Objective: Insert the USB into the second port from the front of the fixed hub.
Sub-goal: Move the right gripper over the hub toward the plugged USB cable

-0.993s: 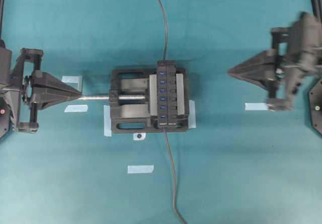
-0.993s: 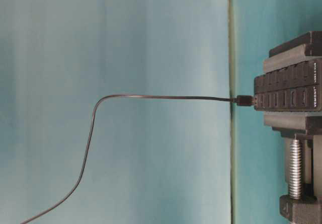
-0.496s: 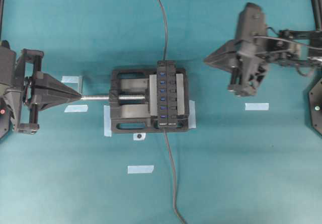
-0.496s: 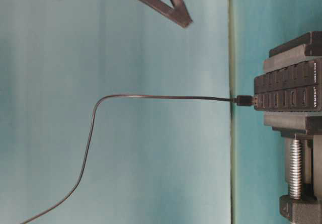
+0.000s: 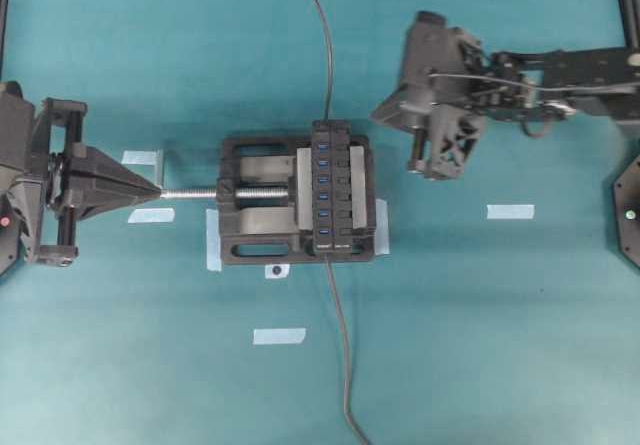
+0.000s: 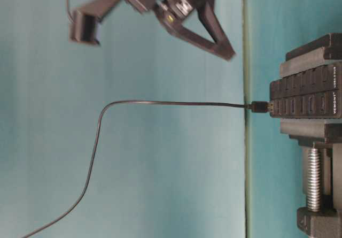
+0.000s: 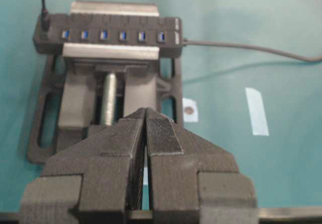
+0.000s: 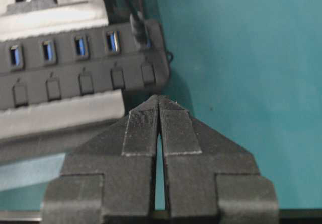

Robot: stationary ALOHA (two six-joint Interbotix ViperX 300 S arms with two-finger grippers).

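The fixed hub (image 5: 332, 187) is a black bar with blue slots, clamped upright in a vise. The USB (image 8: 137, 25) stands plugged into the slot at the hub's far end (image 5: 328, 125), and its thin cable (image 5: 322, 25) runs off the back of the table. In the table-level view the USB (image 6: 260, 107) juts from the hub (image 6: 304, 104). My right gripper (image 5: 378, 117) hangs shut and empty just right of the hub's far end, its tips (image 8: 159, 98) close to the hub's button side. Left of the vise screw, my left gripper (image 5: 157, 190) is shut and empty.
The black bench vise (image 5: 262, 200) with a silver screw (image 5: 190, 193) holds the hub. A second dark cable (image 5: 342, 345) leaves the hub's front end toward the near edge. Pale tape strips (image 5: 279, 336) (image 5: 510, 211) lie on the teal cloth.
My right arm has swung left from the table's right edge to a spot beside the hub's far end, staying shut. The left arm, hub and USB have not moved.
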